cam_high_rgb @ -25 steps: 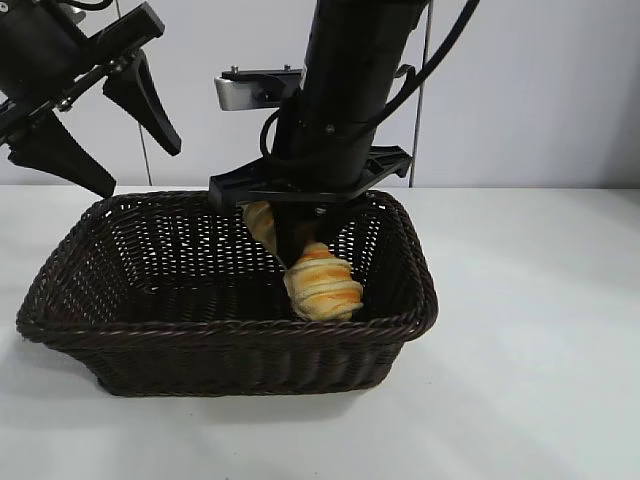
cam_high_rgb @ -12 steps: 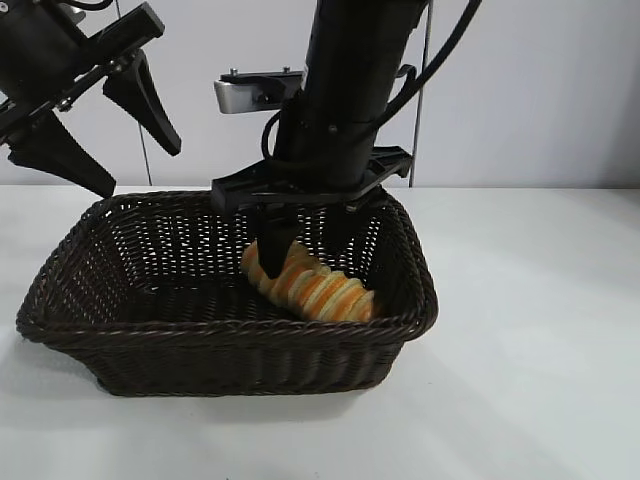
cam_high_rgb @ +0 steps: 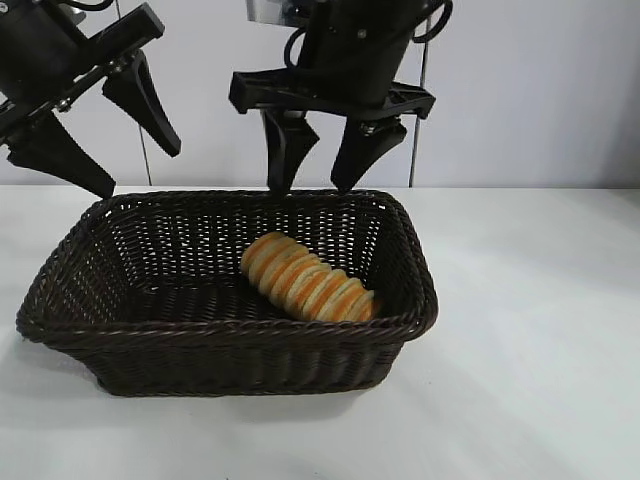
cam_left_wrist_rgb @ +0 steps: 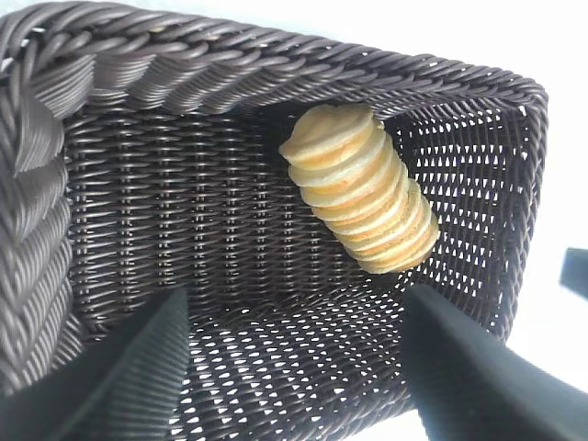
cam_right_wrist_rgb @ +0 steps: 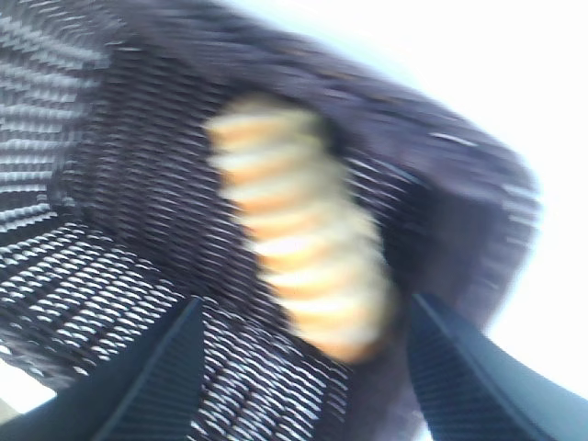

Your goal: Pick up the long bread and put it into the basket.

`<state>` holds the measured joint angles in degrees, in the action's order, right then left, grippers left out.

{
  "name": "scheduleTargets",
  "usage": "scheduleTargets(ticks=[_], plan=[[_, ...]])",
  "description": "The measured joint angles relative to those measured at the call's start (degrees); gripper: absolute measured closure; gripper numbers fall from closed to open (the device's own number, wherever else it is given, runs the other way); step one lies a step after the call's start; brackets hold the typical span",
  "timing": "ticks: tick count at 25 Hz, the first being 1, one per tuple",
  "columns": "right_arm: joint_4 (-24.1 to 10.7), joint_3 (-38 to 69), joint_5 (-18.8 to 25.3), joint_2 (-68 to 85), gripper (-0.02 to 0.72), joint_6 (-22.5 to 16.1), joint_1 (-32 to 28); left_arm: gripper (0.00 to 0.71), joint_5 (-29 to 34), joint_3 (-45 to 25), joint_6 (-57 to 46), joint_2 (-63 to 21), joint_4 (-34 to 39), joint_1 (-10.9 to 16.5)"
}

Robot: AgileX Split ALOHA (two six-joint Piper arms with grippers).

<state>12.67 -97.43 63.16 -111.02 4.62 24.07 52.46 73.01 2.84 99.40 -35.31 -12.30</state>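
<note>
Since a second ago the right gripper (cam_high_rgb: 318, 186) has let go of the long bread (cam_high_rgb: 307, 283) and risen out of the basket (cam_high_rgb: 225, 345); it now hangs above the far rim, its two dark fingers spread apart with nothing between them. The loaf, which was between the fingers then, now lies flat on the woven floor.

The long bread rests in the right half of the basket, running on a slant from near the middle towards the near right corner, its nearer end close against the front wall just under the braided rim. In the left wrist view the loaf (cam_left_wrist_rgb: 360, 187) lies against one side wall of the basket (cam_left_wrist_rgb: 147, 73), and in the right wrist view it (cam_right_wrist_rgb: 294, 230) sits between the two finger tips, well below them.

The left gripper (cam_high_rgb: 105, 145) hovers over the far left corner of the basket, above the rim, its fingers wide apart and empty. The basket stands on the white worktop (cam_high_rgb: 530, 380), left of its middle.
</note>
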Motion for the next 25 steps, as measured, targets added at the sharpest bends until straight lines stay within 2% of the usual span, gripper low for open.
scheduleTargets(ticks=[7, 11, 13, 25], plan=[[1.75, -0.20, 4.00, 2.03, 0.237, 2.63, -5.47, 0.230, 0.30, 0.00, 0.07, 0.00, 0.01, 0.00], [2.45, -0.20, 6.56, 2.03, 0.237, 3.62, -6.06, 0.230, 0.30, 0.00, 0.07, 0.00, 0.01, 0.00], [3.35, -0.20, 6.62, 2.03, 0.237, 3.65, -6.06, 0.230, 0.30, 0.00, 0.07, 0.00, 0.01, 0.00], [3.63, -0.20, 7.00, 2.03, 0.237, 3.83, -6.06, 0.230, 0.30, 0.00, 0.09, 0.00, 0.01, 0.00]])
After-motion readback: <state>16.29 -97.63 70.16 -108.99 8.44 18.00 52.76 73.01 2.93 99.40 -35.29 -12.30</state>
